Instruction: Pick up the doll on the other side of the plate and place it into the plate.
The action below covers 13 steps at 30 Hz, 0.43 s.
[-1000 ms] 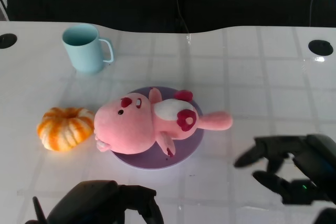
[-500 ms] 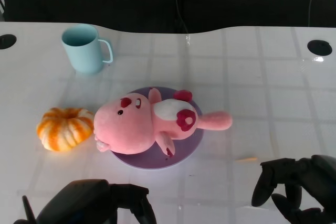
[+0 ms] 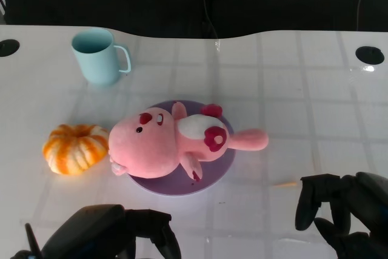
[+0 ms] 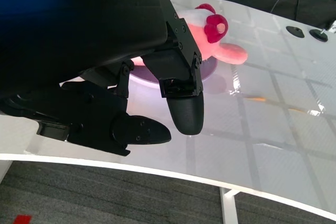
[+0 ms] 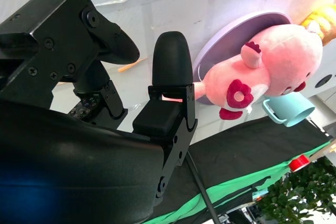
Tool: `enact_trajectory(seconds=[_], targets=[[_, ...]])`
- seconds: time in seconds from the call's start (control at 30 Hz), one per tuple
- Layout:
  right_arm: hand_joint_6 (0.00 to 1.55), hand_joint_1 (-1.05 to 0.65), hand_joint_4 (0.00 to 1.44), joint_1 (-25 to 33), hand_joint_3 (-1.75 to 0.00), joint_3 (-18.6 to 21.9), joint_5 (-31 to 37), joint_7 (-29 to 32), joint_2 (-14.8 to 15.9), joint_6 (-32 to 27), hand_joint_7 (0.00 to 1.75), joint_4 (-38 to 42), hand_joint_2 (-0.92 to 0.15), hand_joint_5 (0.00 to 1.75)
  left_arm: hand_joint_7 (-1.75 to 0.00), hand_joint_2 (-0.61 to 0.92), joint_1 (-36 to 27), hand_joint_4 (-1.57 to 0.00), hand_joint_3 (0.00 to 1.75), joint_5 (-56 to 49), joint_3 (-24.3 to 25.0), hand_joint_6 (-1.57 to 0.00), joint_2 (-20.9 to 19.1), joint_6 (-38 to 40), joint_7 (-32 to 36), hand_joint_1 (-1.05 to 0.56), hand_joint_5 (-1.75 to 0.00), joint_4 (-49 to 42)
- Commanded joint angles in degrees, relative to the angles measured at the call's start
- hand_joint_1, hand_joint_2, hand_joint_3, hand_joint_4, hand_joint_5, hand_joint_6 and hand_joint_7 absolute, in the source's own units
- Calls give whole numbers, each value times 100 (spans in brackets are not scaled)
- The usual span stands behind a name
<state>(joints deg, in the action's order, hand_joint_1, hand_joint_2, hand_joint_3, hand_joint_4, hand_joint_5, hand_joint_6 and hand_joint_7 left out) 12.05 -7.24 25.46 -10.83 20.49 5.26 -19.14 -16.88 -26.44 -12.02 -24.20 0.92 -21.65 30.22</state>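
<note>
Now drawn back to the near right edge, right hand (image 3: 342,210), fingers nearly closed, nothing in them; a second ago reaching farther in toward the plate. Low at the near left, left hand (image 3: 106,235), released and also holding nothing, hardly shifted. Farther out, unchanged: pink doll (image 3: 176,141) lying across the purple plate (image 3: 182,186). Left of that, orange pumpkin (image 3: 76,148); beyond, blue mug (image 3: 97,56).
</note>
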Motion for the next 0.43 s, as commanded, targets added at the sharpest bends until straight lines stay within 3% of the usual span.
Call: enact_trajectory(seconds=[0.03, 0.43], targets=[[83, 3, 87, -15, -127, 31, 10, -28, 48, -58, 133, -16, -34, 175, -96, 92, 13, -65, 30, 12, 34, -74, -70, 26, -51, -17, -156, 33], [83, 1, 86, -8, -127, 6, -32, -177, 59, -242, 131, -221, -35, 174, -97, 92, 27, -68, 30, 20, 82, -74, -105, 98, -104, -17, -154, 121]])
